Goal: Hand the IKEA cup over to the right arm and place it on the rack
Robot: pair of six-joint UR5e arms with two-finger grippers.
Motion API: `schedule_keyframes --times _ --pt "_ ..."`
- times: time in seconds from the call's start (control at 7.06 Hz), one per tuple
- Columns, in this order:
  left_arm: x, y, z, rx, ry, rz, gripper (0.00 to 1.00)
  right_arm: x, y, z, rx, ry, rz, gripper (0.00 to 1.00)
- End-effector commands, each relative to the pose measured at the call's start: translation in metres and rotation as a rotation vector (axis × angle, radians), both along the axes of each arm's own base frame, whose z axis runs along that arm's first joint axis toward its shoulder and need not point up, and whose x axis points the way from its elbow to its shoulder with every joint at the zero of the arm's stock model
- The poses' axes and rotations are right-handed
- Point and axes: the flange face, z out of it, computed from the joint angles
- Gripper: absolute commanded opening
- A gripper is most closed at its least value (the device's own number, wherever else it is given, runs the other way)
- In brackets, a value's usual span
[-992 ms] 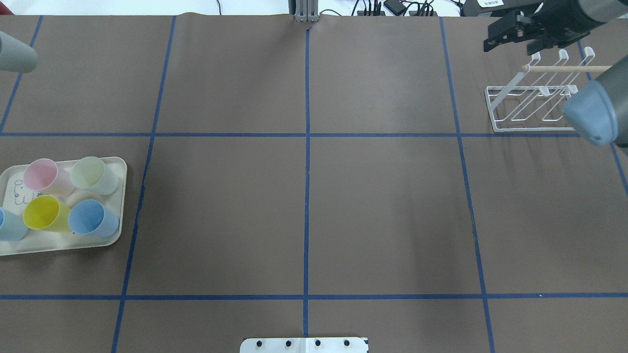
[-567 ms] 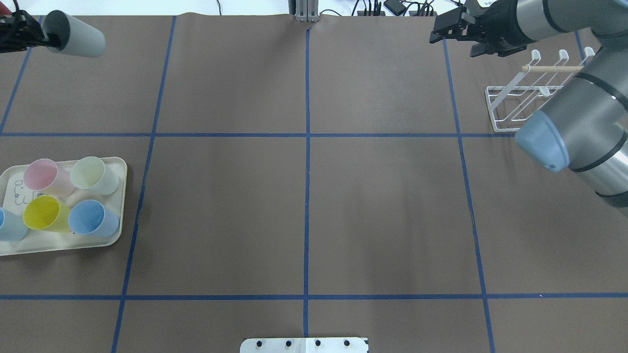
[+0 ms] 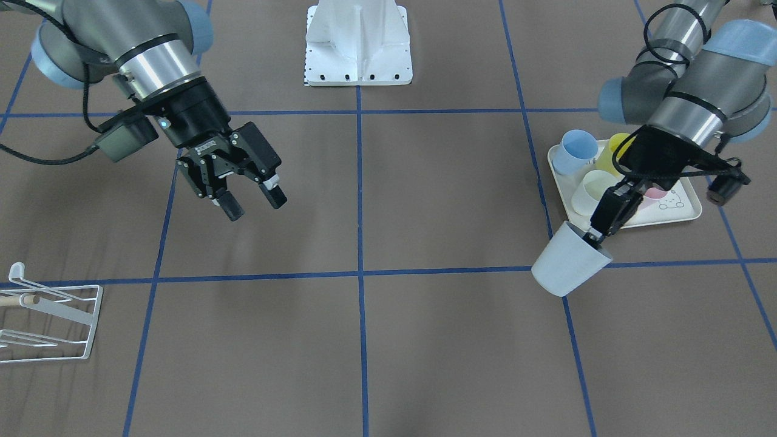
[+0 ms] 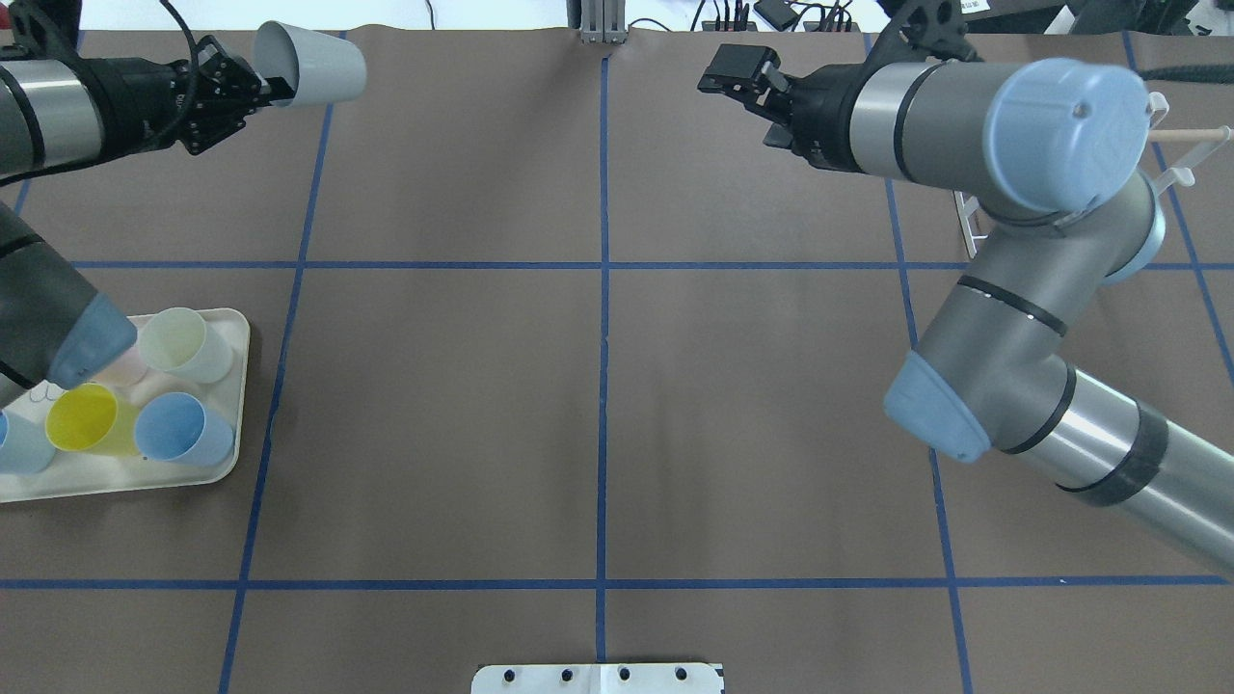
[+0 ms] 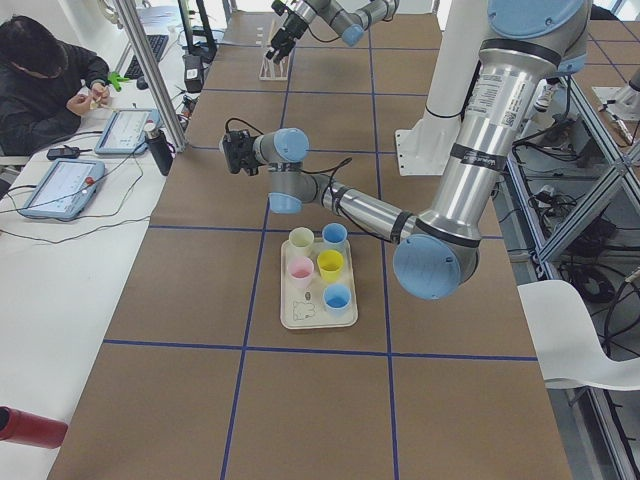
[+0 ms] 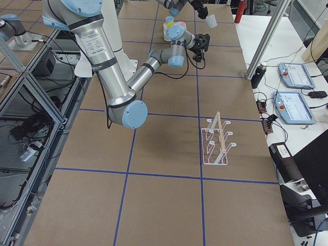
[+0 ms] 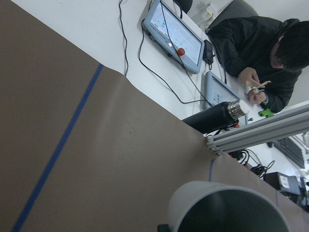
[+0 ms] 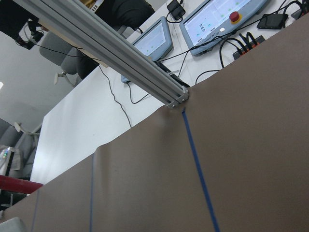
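- The pale grey-blue tapered plastic cup [image 3: 570, 267] hangs tilted in the air above the brown table [image 3: 425, 340]. It is near the cream tray [image 3: 692, 213] of coloured cups [image 3: 573, 152] and well apart from the white wire rack with a wooden rod [image 3: 57, 325].
- The slim long-fingered black left gripper [image 3: 598, 237] is clamped on its rim only, with one finger inside the mouth. I judge this hold thin: a quick swing may turn the cup or let it slip.
- The bulky black right gripper [image 3: 252, 204] is empty, with its fingers spread, and far from the cup. If I close it near the rim at the handover, it may hit the left gripper. On the smooth tapered wall the cup may squeeze out.
- If the left gripper releases too early, the cup falls.
- The rack looks light, so a badly aimed cup may push it away.
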Motion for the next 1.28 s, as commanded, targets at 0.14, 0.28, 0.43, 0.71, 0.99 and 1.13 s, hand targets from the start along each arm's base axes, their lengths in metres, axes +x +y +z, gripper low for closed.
schedule_keyframes --times 0.14,0.28,0.43,0.71,0.99,1.13 --pt "0.042 0.006 -0.043 -0.055 0.525 0.045 0.0 -0.056 0.024 -0.029 0.006 -0.386 0.04 1.0" --pt "0.062 0.004 -0.049 -0.089 0.676 0.046 0.0 -0.056 0.026 -0.042 0.029 -0.48 0.05 1.0" --pt "0.08 0.02 -0.054 -0.076 0.766 0.04 0.0 -0.056 0.025 -0.063 0.013 -0.548 0.057 1.0" --pt "0.094 0.03 -0.059 -0.167 1.005 0.078 0.0 -0.053 0.024 -0.084 0.032 -0.603 0.082 1.0" --pt "0.118 0.037 -0.074 -0.17 1.022 0.108 0.0 -0.069 0.024 -0.077 0.017 -0.585 0.088 1.0" --pt "0.13 0.041 -0.077 -0.174 1.012 0.118 0.0 -0.072 0.025 -0.076 0.015 -0.583 0.087 1.0"
